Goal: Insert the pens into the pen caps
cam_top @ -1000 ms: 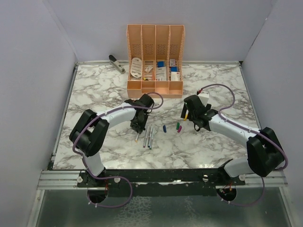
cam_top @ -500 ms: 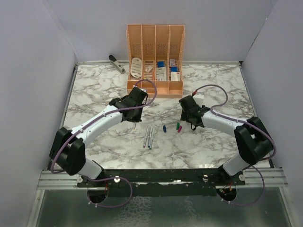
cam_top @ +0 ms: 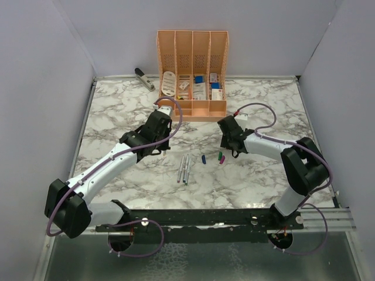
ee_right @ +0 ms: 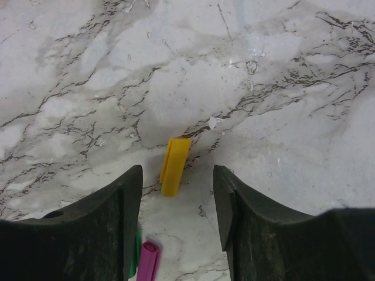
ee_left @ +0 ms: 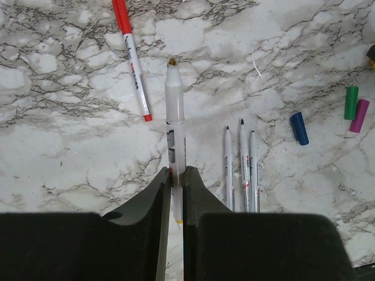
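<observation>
A pale pen (ee_left: 175, 134) with a yellowish tip is pinched between the fingers of the left end effector (ee_left: 177, 175), its tip pointing away from the wrist over the marble bench (ee_left: 70, 146). In the left wrist view, a pen wearing its red cap (ee_left: 133, 64) lies to its left. To its right, three uncapped pens (ee_left: 242, 170) lie side by side, nearly parallel. Further right the blue cap (ee_left: 299, 127) lies alone, and the green cap (ee_left: 351, 102) and magenta cap (ee_left: 359, 115) lie just beside each other. The yellow cap (ee_right: 174, 166) lies flat on the bench between the spread fingers of the right end effector (ee_right: 177, 175), touching neither finger; that end effector grips nothing. At the far side of the bench stand an orange desk organiser (cam_top: 192, 110) and a grey stapler (cam_top: 143, 78).
</observation>
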Robot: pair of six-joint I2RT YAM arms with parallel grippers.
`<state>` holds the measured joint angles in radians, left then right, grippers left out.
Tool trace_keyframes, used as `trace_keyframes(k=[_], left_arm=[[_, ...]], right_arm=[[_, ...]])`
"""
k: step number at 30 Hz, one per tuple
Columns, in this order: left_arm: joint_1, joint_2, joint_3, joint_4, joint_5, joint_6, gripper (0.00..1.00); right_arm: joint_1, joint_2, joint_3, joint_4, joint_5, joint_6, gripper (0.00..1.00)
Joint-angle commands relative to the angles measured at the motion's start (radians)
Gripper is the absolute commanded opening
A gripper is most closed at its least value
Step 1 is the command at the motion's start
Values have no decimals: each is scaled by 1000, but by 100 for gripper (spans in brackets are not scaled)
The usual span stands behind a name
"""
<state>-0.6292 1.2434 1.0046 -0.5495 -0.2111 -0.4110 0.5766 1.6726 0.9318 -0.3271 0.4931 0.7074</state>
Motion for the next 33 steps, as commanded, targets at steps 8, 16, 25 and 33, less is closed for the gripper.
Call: trace_keyframes(k=[8,16,25,33], left_arm=[[5,-11,-19,61,-3,-4,0],[5,1,-23,67,12,2,0],[5,5,-26,68,26,10,0],[5,17,-18,67,20,24,0]], right_arm=[[-3,45,26,25,-37,30,45],[-3,58,30,26,-33,44,45],[-20,76,31,40,-32,65,43],[-46,99,40,50,-33,69,42]])
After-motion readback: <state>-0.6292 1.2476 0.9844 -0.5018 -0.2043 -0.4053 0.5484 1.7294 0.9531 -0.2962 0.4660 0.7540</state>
